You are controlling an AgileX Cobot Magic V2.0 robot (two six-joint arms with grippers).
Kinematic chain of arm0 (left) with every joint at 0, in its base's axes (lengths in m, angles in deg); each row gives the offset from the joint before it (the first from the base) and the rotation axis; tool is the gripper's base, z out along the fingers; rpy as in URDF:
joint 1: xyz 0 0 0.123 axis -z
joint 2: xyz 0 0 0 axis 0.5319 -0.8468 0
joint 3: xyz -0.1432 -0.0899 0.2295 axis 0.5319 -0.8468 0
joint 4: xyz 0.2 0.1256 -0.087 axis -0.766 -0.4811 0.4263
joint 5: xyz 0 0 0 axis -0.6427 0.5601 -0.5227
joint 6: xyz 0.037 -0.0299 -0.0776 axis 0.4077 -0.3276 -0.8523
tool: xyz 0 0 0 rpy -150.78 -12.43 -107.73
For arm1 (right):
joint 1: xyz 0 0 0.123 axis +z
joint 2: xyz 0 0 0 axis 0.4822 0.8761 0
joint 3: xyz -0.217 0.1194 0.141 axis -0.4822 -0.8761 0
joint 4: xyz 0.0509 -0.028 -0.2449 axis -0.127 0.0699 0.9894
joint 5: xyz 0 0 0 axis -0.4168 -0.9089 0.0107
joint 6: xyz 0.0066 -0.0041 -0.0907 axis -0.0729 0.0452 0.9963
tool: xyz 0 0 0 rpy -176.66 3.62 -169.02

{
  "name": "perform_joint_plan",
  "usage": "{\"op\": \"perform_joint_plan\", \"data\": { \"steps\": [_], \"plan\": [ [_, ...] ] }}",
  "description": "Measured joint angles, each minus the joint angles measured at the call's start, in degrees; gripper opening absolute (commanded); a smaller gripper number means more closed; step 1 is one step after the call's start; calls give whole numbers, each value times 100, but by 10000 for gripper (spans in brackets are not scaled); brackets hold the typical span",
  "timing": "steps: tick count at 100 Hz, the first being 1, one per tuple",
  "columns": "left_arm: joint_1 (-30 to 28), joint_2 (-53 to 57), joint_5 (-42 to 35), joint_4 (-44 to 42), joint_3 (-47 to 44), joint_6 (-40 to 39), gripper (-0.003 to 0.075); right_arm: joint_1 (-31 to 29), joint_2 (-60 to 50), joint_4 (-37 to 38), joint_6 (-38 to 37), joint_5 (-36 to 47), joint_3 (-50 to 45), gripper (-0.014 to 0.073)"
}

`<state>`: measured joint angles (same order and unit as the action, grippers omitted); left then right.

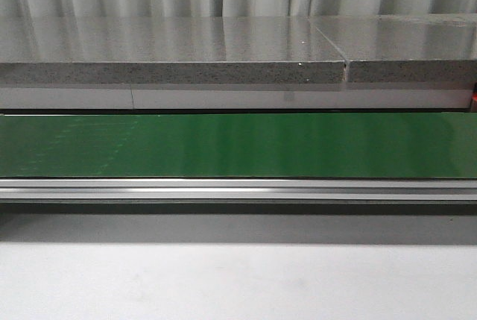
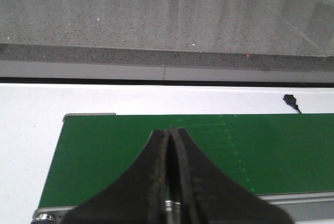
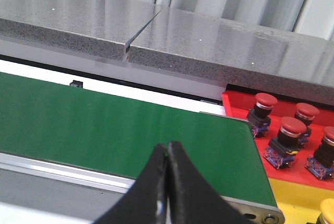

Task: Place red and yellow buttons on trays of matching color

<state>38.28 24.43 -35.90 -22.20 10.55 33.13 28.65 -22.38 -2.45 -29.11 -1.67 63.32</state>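
Observation:
Several red buttons [image 3: 288,132] stand in a red tray [image 3: 237,106] past the end of the green belt [image 3: 130,127] in the right wrist view. Beside it lies a yellow tray [image 3: 295,198], with a yellow button [image 3: 329,211] at the picture's edge. My right gripper [image 3: 167,145] is shut and empty, over the belt's near side, apart from the trays. My left gripper [image 2: 169,130] is shut with nothing in it, above the belt's [image 2: 209,151] other end. The front view shows only the bare belt [image 1: 238,145] and a sliver of red at the right edge; no gripper appears there.
A grey stone ledge [image 1: 171,55] runs behind the belt, with a seam [image 3: 143,25] in it. An aluminium rail [image 1: 238,188] lines the belt's front. A small black sensor [image 2: 290,100] sits on the white surface beyond the belt.

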Motion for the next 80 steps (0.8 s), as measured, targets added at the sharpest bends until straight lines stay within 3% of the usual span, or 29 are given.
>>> {"op": "perform_joint_plan", "data": {
  "steps": [53, 80],
  "plan": [
    [0, 0, -31, -81, -25, 0, -19, 0, 0, 0, 0, 0, 0, -67],
    [0, 586, -1037, -740, -744, -234, -19, 0, 0, 0, 0, 0, 0, -67]
  ]
}}
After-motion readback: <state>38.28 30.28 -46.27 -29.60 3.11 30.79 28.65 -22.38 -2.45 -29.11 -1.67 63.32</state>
